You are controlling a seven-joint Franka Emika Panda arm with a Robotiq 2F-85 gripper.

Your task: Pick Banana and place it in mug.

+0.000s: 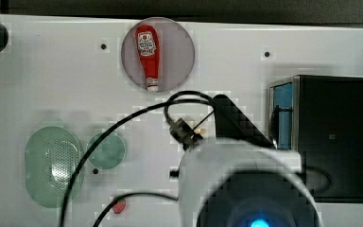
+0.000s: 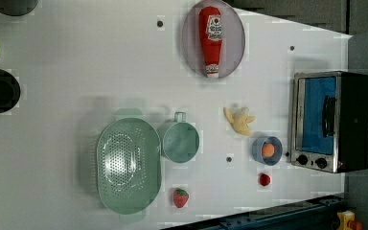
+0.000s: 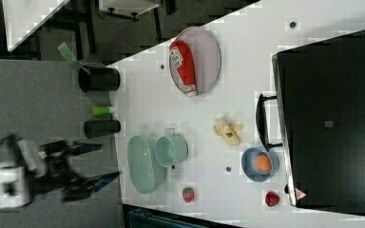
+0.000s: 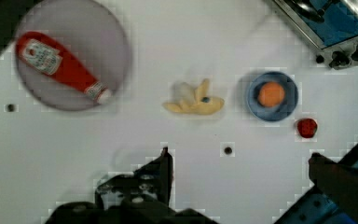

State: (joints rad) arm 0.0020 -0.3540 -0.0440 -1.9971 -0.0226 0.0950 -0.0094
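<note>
Gripper (image 3: pixel 97 183) hangs high over the table (image 2: pixel 76 72) with jaws spread wide and nothing held, so the wrist camera takes in the work area. Banana (image 2: pixel 239 120) lies on bare table between the mug (image 2: pixel 180 142) and the blue bowl (image 2: pixel 267 150), apart from both. Mug stands upright, mouth clear, touching the strainer (image 2: pixel 128 165). Judgement: pick not yet begun.

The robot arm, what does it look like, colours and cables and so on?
The arm has a white, rounded casing with a blue light glowing at its dark centre in the top view. Black cables loop off it. The pincer is dark, with two slim pointed black fingers.
</note>
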